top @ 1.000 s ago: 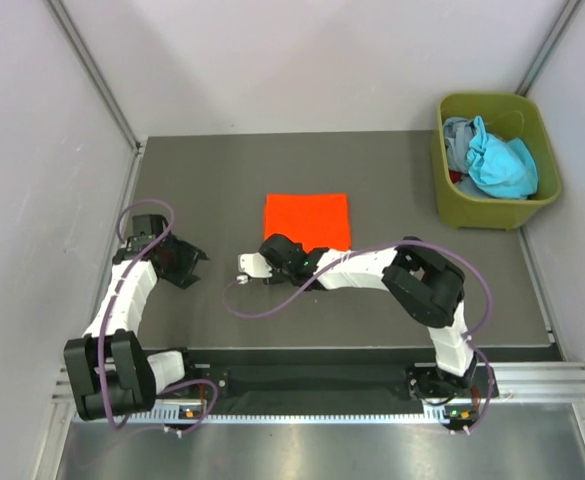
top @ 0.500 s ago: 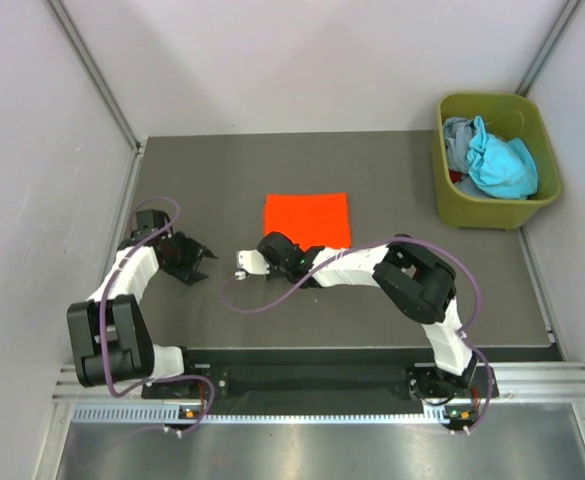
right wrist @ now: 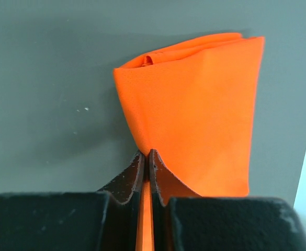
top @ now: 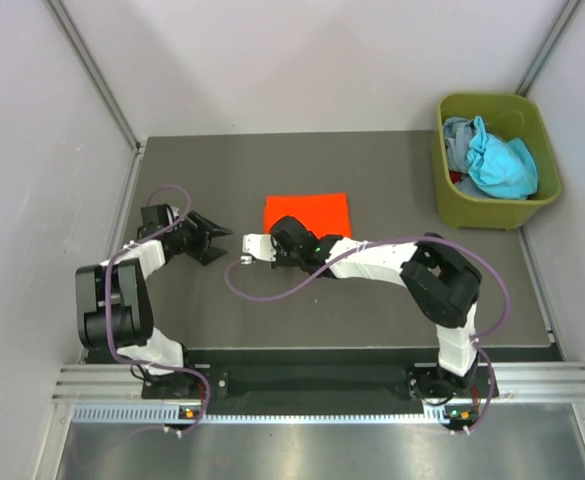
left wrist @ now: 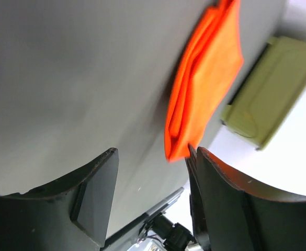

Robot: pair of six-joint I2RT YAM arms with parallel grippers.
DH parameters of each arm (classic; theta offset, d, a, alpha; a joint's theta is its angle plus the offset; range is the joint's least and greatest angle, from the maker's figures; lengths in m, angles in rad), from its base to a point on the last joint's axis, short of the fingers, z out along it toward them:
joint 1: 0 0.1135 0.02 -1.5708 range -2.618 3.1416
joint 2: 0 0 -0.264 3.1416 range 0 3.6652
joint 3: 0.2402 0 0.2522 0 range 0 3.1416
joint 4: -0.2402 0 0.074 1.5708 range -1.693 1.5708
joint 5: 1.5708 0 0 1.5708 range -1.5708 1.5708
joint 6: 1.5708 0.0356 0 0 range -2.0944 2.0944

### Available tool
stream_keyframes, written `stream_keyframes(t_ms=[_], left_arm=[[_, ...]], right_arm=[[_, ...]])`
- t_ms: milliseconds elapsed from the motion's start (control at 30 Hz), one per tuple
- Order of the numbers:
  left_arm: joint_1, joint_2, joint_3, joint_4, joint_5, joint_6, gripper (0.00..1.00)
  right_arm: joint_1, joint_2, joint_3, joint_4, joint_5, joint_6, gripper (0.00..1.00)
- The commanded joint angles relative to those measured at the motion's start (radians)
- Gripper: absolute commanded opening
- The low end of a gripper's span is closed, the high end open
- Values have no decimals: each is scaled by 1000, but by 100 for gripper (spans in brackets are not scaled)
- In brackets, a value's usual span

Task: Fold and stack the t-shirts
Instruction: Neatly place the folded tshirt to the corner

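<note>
A folded bright orange t-shirt lies flat at the table's middle. My right gripper sits at its near left corner. In the right wrist view that gripper is shut on the orange t-shirt, with cloth showing between the closed jaws. My left gripper is open above the table a little left of the shirt and points toward it. In the left wrist view nothing lies between the left gripper's fingers, and the orange t-shirt is beyond them. A teal-blue t-shirt and a grey t-shirt are bunched in the bin.
The olive-green bin stands at the table's far right corner; the left wrist view shows the bin behind the orange shirt. Grey walls close in at the left, back and right. The right arm's purple cable loops over the table's near middle.
The right gripper has closed on the orange t-shirt's near left corner. The left arm has swung right and away from the base, bringing its open gripper nearer the shirt.
</note>
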Motion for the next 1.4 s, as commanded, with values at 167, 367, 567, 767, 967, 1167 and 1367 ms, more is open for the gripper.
stream_keyframes(t_ms=[167, 367, 567, 767, 967, 1167, 1367], left_arm=[[-134, 194, 67, 367, 64, -122, 68], [-243, 258, 121, 470, -45, -191, 69], [-298, 364, 238, 360, -108, -190, 69], [-303, 455, 327, 243, -157, -136, 67], [-303, 536, 400, 206, -159, -84, 63], [-304, 605, 482, 220, -128, -72, 47], [-301, 608, 485, 223, -166, -59, 0]], right_arm=[[-25, -116, -18, 23, -88, 40, 0], [-38, -127, -10, 16, -118, 57, 0], [-44, -144, -6, 20, -131, 66, 0], [-55, -167, -16, 26, -143, 80, 0], [-55, -182, -35, 35, -151, 91, 0], [-54, -190, -58, 44, -160, 103, 0], [-55, -188, -55, 46, -158, 131, 5]])
